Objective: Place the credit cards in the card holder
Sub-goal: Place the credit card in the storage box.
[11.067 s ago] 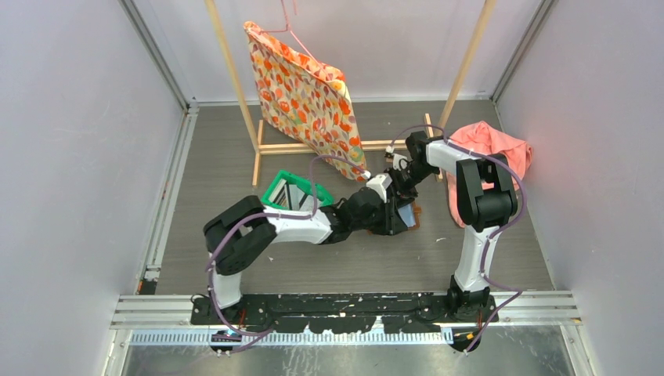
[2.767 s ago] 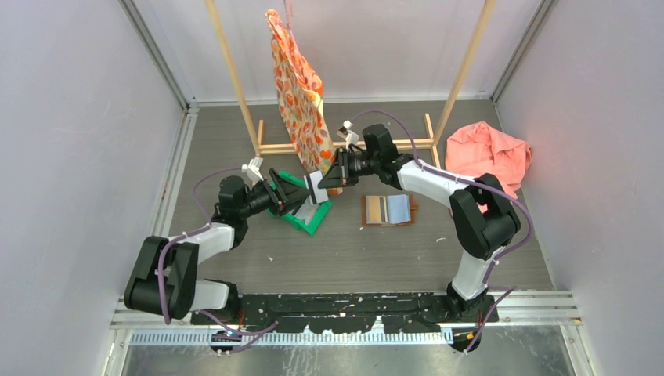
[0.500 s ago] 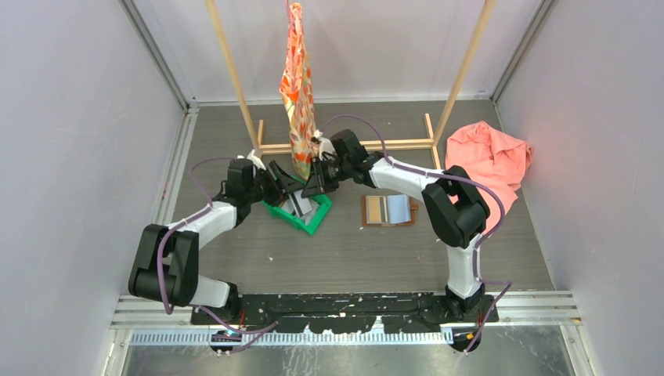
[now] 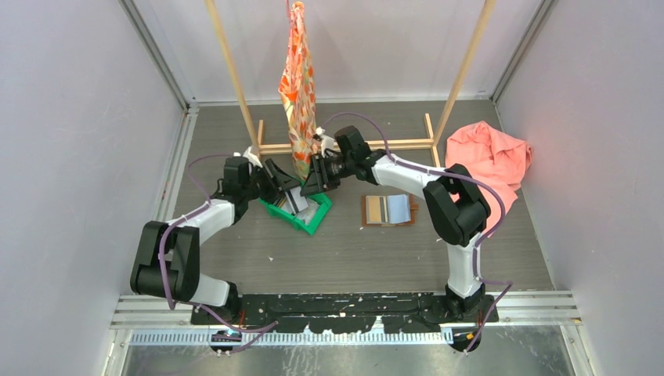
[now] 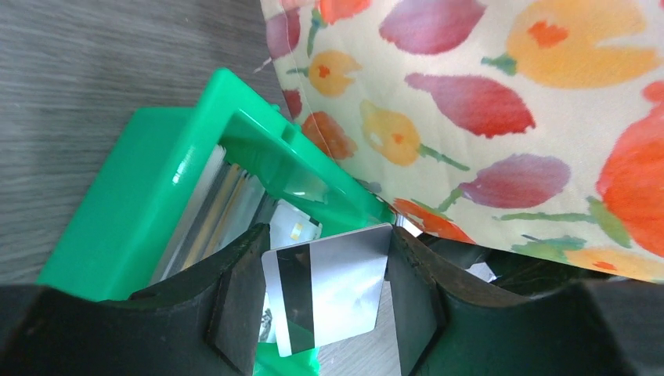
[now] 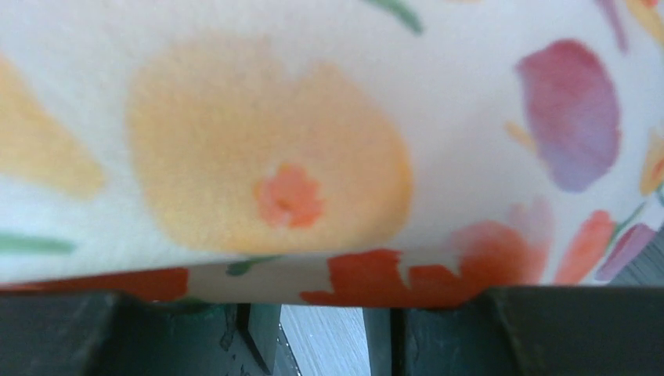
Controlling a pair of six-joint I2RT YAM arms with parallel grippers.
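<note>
The jaws of the left gripper are clamped on a silvery credit card, which is gripped edge to edge between them with its black stripe showing. The card is held just over the green bin, in which further cards are seen standing on edge. The jaws of the right gripper are set apart and are placed just beside the left ones, over the bin's far right side. Most of the right wrist view is covered by the floral fabric, which is hung between the posts of the wooden rack towards the desk's far edge. The card holder is laid open near the desk's middle, just right of the bin, with a light blue card shown on its right half. A pink cloth is bunched at the far right corner.
</note>
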